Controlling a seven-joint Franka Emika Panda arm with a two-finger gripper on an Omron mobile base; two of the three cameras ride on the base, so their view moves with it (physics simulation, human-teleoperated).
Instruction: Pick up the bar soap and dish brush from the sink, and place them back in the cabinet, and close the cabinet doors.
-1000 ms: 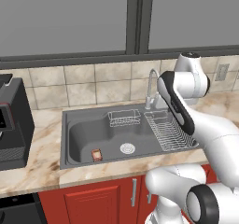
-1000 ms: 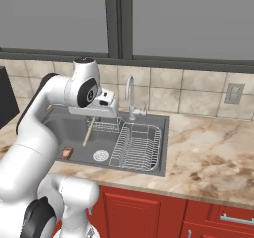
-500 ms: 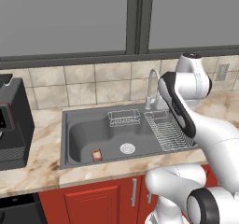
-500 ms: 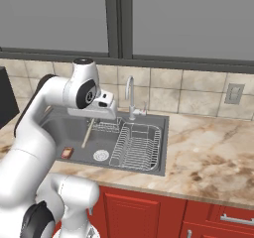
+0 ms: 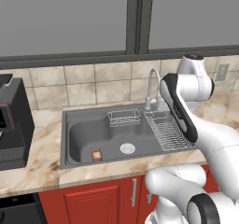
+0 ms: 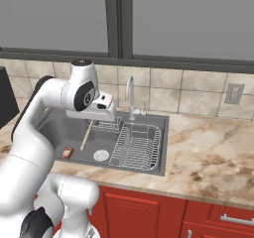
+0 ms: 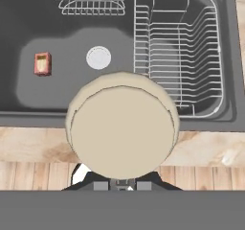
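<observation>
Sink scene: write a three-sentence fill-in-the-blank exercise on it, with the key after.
1. In the hand view, the small orange-brown bar soap lies on the floor of the dark grey sink, to the ___ of the round white drain.
2. The gripper holds the beige round-headed dish brush with its jaws ___.
3. The curved silver faucet rises at the sink's ___ edge, by the tiled wall.

Missing words: left; shut; back

The arm stays at about the same height, and the dish brush [image 6: 86, 135] hanging under the hand stays with it, above the sink [image 6: 158, 148].
</observation>
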